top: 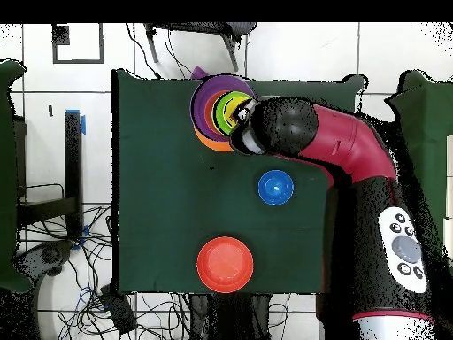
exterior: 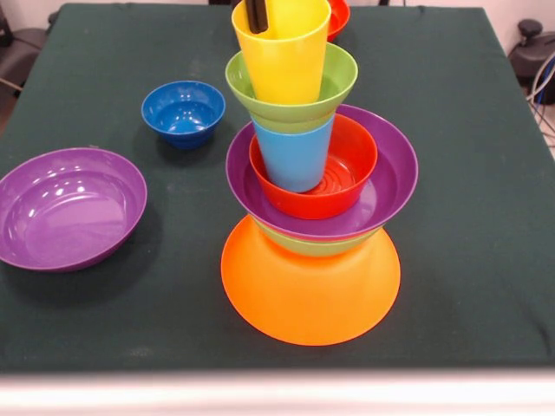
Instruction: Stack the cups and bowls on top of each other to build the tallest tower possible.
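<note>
The tower stands near the middle of the table's front edge on an upturned orange bowl [exterior: 310, 295]. Above it sit a green bowl [exterior: 314, 246], a purple bowl [exterior: 388, 186], a red-orange bowl [exterior: 351, 173], the light blue cup [exterior: 295, 158], another green bowl [exterior: 336, 87] and the yellow cup [exterior: 282, 56] on top. My gripper [exterior: 256, 15] shows only as a black tip at the top edge, reaching down inside the yellow cup near its rim. From above, the tower [top: 215, 108] is partly covered by the arm [top: 341, 146].
A small dark blue bowl [exterior: 183, 111] [top: 275, 188] stands left of the tower. A loose purple bowl [exterior: 69, 208] lies at the front left. A red-orange bowl [exterior: 339, 16] [top: 225, 264] sits behind the tower, by the far edge.
</note>
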### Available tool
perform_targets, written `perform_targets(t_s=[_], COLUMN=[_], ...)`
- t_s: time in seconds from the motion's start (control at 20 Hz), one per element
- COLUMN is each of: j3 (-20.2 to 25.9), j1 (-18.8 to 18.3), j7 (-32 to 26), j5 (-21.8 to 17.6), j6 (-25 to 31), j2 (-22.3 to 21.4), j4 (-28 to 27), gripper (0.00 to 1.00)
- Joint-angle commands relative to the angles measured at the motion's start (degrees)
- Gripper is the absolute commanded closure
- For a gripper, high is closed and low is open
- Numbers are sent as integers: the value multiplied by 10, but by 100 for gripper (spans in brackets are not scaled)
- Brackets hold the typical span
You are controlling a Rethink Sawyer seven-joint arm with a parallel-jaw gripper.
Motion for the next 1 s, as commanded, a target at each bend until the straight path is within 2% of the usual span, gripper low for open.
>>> perform_targets(t_s=[0.05, 0.4, 0.85, 0.9, 1.0], j3=[27, 26, 29, 31, 33], j1=[13, 14, 14, 13, 12], j7=[-40, -38, -37, -41, -42], j5=[-25, -26, -30, -31, -31], j6=[24, 20, -22, -26, -30], j2=[36, 36, 29, 28, 27], j4=[-12, -13, 6, 8, 10], gripper=[100, 100, 100, 0, 0])
